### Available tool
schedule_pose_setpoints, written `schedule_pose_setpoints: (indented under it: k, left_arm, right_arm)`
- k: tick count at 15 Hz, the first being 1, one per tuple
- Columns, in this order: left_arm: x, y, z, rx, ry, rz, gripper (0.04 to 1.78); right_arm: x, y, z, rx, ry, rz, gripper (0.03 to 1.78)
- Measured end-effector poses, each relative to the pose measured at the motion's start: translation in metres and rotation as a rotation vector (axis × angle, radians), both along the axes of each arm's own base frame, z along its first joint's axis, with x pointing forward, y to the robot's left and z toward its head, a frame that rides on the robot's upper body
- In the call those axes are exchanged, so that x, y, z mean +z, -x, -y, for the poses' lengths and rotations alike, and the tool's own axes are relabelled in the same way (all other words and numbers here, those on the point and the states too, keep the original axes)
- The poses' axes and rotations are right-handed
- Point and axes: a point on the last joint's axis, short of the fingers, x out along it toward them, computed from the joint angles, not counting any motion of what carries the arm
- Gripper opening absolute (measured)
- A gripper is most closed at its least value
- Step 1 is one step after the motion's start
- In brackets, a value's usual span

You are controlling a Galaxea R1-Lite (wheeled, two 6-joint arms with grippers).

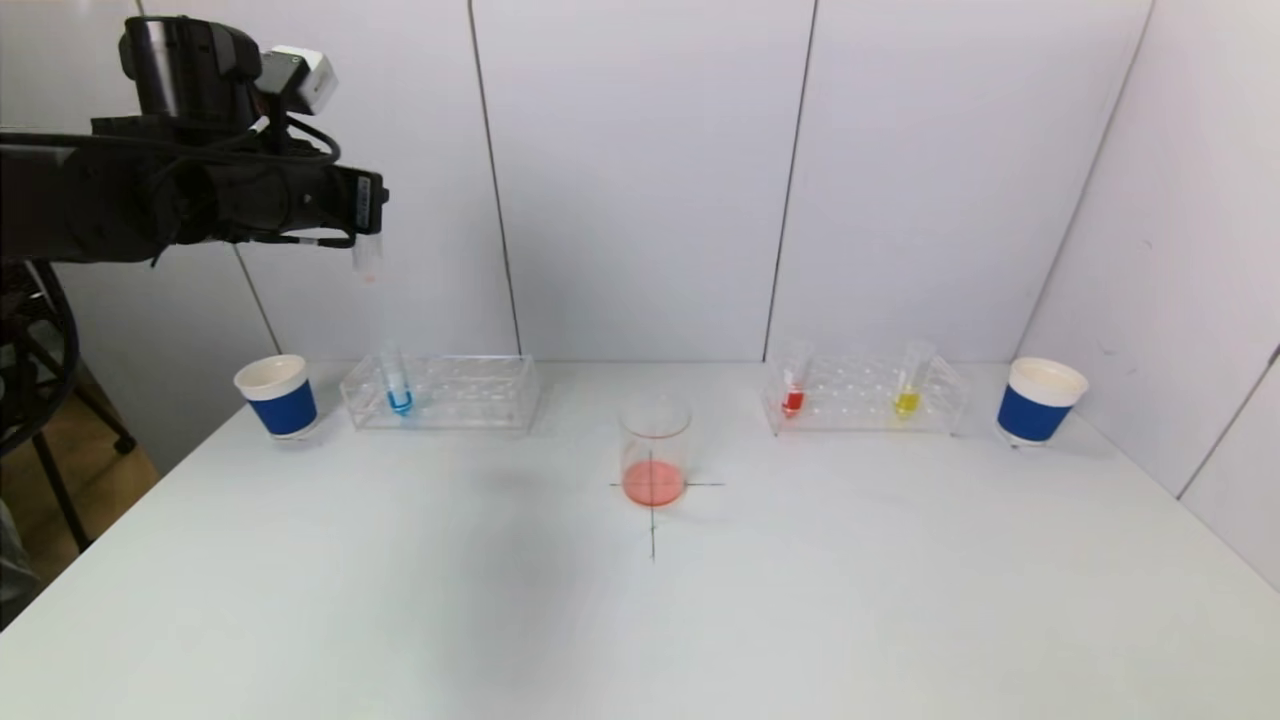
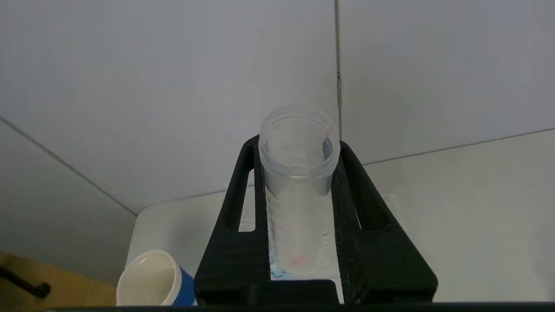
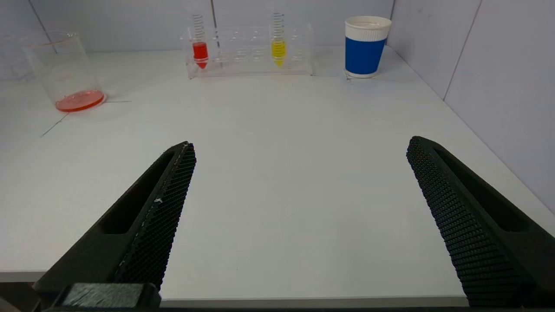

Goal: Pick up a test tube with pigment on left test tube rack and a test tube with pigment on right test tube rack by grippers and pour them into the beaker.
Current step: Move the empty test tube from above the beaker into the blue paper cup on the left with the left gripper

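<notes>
My left gripper (image 1: 365, 215) hangs high above the left test tube rack (image 1: 440, 392), shut on a clear test tube (image 1: 367, 258) that holds only a faint pink trace. In the left wrist view the tube (image 2: 298, 195) stands upright, clamped between the black fingers (image 2: 243, 208) of the left gripper (image 2: 299, 147). A tube of blue pigment (image 1: 398, 385) stays in the left rack. The right test tube rack (image 1: 865, 395) holds a red tube (image 1: 794, 385) and a yellow tube (image 1: 910, 385). The beaker (image 1: 654, 450) stands mid-table with pink-red liquid in its bottom. My right gripper (image 3: 302, 143) is open and empty, low over the table's front edge.
A blue-and-white paper cup (image 1: 278, 395) stands left of the left rack, and another paper cup (image 1: 1037, 400) stands right of the right rack. White walls close the back and right side. A black cross on the table marks the beaker's spot.
</notes>
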Motion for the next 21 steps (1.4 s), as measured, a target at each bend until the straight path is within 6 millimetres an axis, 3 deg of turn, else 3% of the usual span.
schedule_pose_setpoints:
  k: [6, 10, 15, 21]
  left_arm:
    - [-0.023, 0.014, -0.048, 0.175, 0.015, 0.145, 0.44]
    - [-0.042, 0.016, -0.080, 0.253, 0.015, 0.110, 0.44]
    - [-0.064, 0.000, -0.100, 0.291, 0.014, 0.123, 0.44]
    - [-0.105, -0.022, -0.121, 0.329, 0.018, 0.090, 0.44]
  right_arm:
    - [0.000, 0.000, 0.000, 0.000, 0.000, 0.000, 1.77]
    - [0.000, 0.000, 0.000, 0.001, 0.000, 0.000, 1.77]
    - [0.000, 0.000, 0.000, 0.000, 0.000, 0.000, 1.77]
    - [0.000, 0.000, 0.000, 0.000, 0.000, 0.000, 1.77]
